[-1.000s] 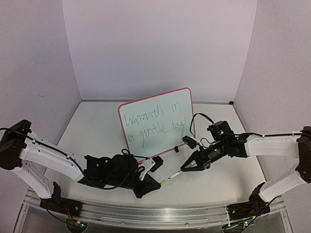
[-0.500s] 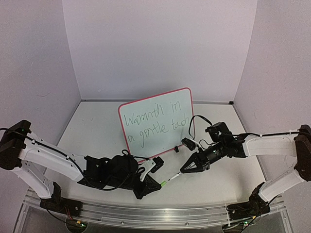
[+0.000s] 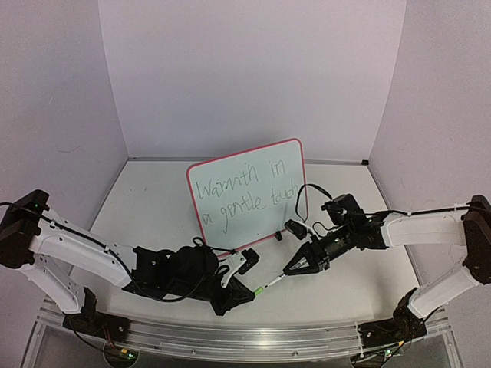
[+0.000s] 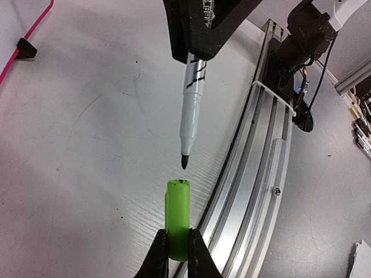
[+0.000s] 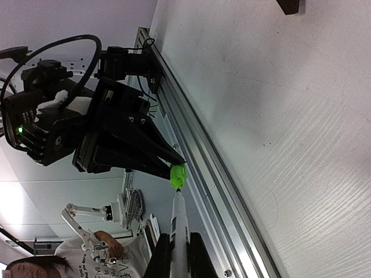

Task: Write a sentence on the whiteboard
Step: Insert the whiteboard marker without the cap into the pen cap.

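Top external: shows the whiteboard point(image 3: 261, 224) standing mid-table point(image 3: 153, 199), red-pink frame around a glossy white face. Carries the sentence point(image 3: 245, 192) in two thin green lines, last letters hard to make out.

Left wrist: cuts the board down to a sliver of frame. Finds the left claw point(image 4: 177, 258) clamped on a green cap point(image 4: 178, 217), just under the bare tip of the marker point(image 4: 190, 110).

Right wrist: hides the board but for one black clip foot point(image 5: 290, 6). Has the right claw point(image 5: 178, 255) pinched on the marker barrel.
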Robot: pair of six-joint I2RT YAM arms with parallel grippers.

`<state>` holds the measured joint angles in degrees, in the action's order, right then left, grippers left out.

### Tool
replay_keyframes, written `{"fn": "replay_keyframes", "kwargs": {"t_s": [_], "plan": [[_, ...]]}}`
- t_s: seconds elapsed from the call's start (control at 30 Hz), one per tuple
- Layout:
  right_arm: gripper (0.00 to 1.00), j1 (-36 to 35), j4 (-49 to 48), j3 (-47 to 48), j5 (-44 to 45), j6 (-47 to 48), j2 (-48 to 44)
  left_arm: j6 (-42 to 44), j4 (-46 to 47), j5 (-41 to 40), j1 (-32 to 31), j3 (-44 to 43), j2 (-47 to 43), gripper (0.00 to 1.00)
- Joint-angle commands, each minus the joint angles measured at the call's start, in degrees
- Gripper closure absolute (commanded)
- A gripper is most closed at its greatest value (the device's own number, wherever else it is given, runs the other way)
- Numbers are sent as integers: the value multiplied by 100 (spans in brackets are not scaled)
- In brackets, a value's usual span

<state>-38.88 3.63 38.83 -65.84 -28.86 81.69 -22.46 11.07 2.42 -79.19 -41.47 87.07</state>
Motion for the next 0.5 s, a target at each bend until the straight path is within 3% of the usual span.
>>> {"fn": "replay_keyframes", "kwargs": {"t_s": [0.0, 0.47], "plan": [[100, -59, -81, 209, 1, 74, 56, 40, 218, -24, -34, -165, -22, 100], [100, -128, -125, 239, 14, 61, 115, 40, 212, 0, -40, -197, 6, 100]]}}
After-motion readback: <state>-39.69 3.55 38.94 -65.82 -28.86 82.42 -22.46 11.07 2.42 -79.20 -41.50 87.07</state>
